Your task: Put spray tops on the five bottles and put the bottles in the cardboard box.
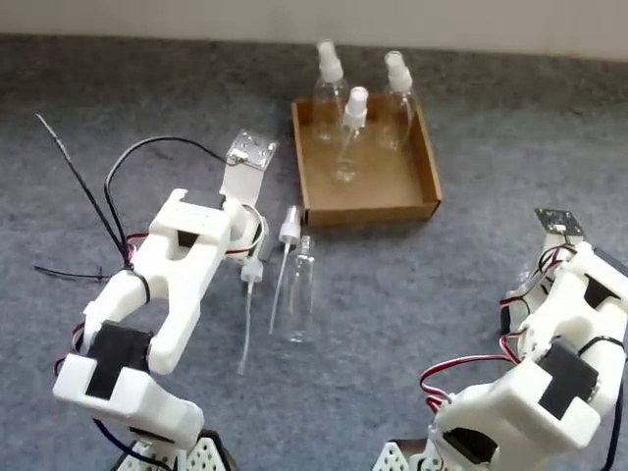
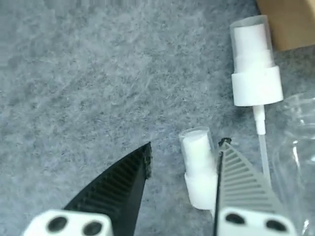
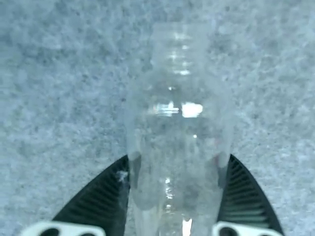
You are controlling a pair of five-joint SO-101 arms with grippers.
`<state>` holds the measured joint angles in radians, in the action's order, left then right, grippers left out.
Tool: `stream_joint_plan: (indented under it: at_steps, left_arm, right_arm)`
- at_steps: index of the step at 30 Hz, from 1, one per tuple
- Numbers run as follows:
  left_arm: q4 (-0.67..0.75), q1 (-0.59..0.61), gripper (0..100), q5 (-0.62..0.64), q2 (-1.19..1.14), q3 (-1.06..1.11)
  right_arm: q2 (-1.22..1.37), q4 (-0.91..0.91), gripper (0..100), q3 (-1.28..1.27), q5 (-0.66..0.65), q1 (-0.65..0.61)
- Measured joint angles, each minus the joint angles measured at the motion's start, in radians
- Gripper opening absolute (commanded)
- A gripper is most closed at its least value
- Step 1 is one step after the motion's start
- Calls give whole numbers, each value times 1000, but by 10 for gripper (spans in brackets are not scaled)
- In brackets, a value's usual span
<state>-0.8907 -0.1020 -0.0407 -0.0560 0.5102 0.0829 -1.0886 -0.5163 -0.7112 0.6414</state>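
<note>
The grey desk (image 1: pixel 471 177) carries everything; the left arm (image 1: pixel 167 285) lies across its left part and the right arm (image 1: pixel 559 353) sits folded at the near right; the box (image 1: pixel 373 209) rests at the far middle, open side up, and three topped bottles (image 1: pixel 351 137) stand upright in it, two along the far wall and one nearer the centre; the bottle at the right hand has no top, its threaded neck bare and pointing away from the wrist, and the right hand (image 3: pixel 178 158) is part open around its body with a dark finger on each side, low over the desk; the loose bottle (image 1: pixel 299 289) lies on its side in front of the box, also without a top, neck toward the box; the far top (image 2: pixel 253 66) lies flat just beside that bottle, head near the box's front corner and thin tube running along the bottle's side; the near top (image 2: pixel 199 169) lies on the other side of the far top from the loose bottle, head toward the box and tube trailing toward the near edge; the left hand (image 2: pixel 186 146) is spread open just above the desk with the near top's head between its fingers; the light finger sits right by the head, touching or not I cannot tell, and the dark finger stands well off it.
</note>
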Motion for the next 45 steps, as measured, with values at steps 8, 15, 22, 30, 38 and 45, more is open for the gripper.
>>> stream_joint_plan:
  at_steps: [8,15,22,30,38,45]
  left_arm:
    - [40,-15,68,3,-89,-3]
    - [41,-23,7,6,-91,-3]
    - [41,-21,6,3,-48,0]
    - [41,-18,71,3,20,66]
    - [41,-17,77,2,20,72]
    - [41,-14,77,2,20,72]
  right_arm:
    - [0,0,200,0,0,0]
    - [-46,-58,205,-2,0,5]
    - [-160,-121,351,-2,0,-5]
    - [-173,-137,355,-2,0,-57]
    - [-173,-140,354,9,46,-137]
    - [-170,-141,354,69,83,-153]
